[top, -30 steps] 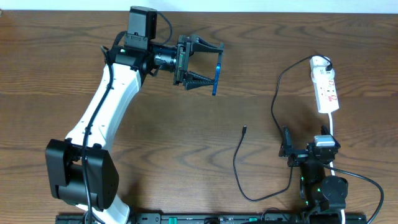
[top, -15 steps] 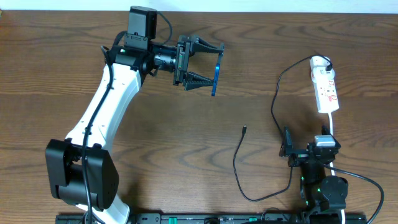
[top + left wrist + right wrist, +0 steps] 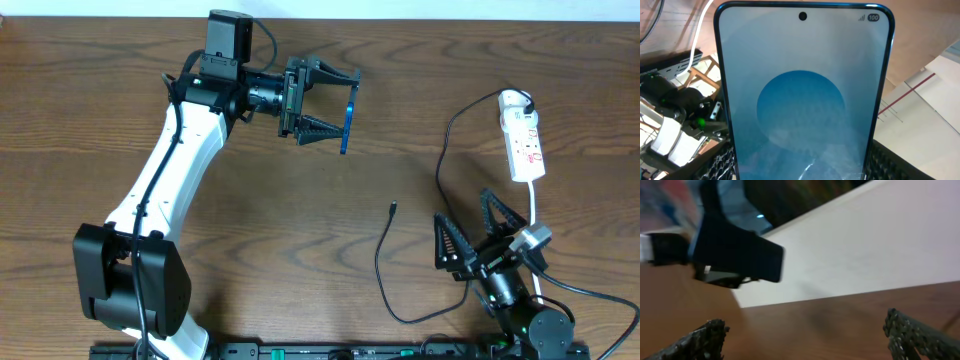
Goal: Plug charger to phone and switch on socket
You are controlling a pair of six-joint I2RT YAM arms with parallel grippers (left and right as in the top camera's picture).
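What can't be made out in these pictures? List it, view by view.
- Left wrist: the lower end of the phone is cut off by the picture's bottom edge, so no port shows.
- Overhead: the phone is seen edge-on and too small for detail.
- Overhead: the socket is too small to tell its switches on from off.
- Overhead: the charger plug is too small to show its shape.
- Right wrist: the dark shape is too blurred to identify.

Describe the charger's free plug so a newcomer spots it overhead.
Find the white socket on the table's right side. The charger runs from it, looping toward mid-table; its plug lies on bare wood. Unlike the thick white cord, it's thin, black and ends free.
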